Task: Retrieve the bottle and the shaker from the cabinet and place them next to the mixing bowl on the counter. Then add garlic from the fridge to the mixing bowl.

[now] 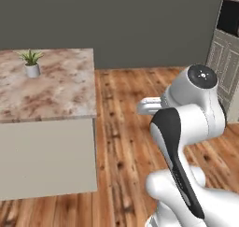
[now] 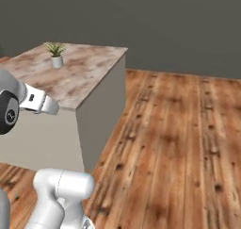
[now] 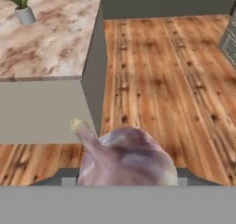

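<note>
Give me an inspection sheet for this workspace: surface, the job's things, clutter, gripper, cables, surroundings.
Surface: marble-like island top, mostly bare, over plain grey sides.
Job's things: garlic, a whitish-purple bulb with stem tilted up-left, sits close before the hand camera, over the wood floor. Bottle, shaker, mixing bowl, fridge: nothing seen.
Clutter: small potted plant near the island's far corner.
Gripper: closed on the garlic; its fingers show on either side of the bulb.
Cables: nothing seen.
Surroundings: dark grey wall; panelled cream cabinetry at the right edge of the left base view.
</note>
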You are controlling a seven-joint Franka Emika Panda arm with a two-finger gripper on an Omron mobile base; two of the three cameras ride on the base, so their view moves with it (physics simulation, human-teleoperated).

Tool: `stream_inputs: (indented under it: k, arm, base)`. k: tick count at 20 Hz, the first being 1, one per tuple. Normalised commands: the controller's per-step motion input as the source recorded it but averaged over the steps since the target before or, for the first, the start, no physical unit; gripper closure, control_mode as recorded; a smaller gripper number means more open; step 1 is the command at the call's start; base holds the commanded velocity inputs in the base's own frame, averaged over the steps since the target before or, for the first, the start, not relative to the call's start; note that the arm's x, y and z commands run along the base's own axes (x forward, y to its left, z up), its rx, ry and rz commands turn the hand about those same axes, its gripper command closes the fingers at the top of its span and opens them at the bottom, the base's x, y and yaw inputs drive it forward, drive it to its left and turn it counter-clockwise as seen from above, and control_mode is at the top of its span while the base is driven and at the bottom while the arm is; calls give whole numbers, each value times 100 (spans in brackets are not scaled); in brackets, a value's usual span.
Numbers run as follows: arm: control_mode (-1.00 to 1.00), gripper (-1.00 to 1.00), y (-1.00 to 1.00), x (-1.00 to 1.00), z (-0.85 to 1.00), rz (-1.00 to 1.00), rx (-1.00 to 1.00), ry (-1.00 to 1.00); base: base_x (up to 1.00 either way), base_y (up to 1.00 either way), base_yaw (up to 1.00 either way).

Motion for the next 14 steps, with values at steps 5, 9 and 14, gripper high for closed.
stream_inputs:
  k: [5,9,14]
  arm:
    - [100,100,0,0,0,0,0,0]
    - [100,100,0,0,0,0,0,0]
    - [100,100,0,0,0,0,0,0]
  base:
    - [0,71,79]
    - [46,55,65]
    - [100,27,37]
